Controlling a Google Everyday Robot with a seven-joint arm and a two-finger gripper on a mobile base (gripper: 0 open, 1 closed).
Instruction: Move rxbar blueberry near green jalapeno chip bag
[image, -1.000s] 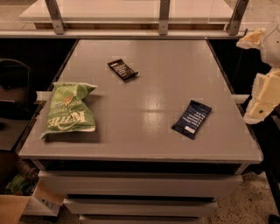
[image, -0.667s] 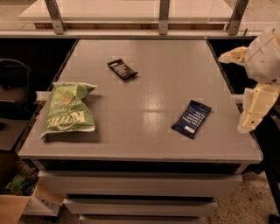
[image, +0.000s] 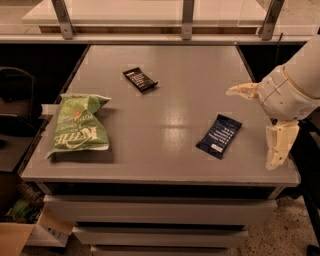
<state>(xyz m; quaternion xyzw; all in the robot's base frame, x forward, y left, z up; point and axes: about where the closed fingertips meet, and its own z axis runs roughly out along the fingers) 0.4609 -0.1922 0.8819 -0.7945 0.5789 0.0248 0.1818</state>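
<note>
The rxbar blueberry (image: 219, 135), a dark navy flat wrapper with white text, lies on the right part of the grey table top (image: 170, 95). The green jalapeno chip bag (image: 79, 126), crinkled light green with white lettering, lies near the table's left edge, far from the bar. My gripper (image: 250, 129) hangs over the table's right edge, just right of the blue bar. Its two cream fingers (image: 277, 147) are spread wide apart and hold nothing.
A black bar wrapper (image: 140, 79) lies at the back middle of the table. Metal posts (image: 187, 19) and a shelf run along the back. A cardboard box (image: 27, 232) sits on the floor at the lower left. Drawers sit below the table top.
My gripper has moved left from the frame's right edge over the table's right side, closer to the blue bar. The bars and bag have not moved.
</note>
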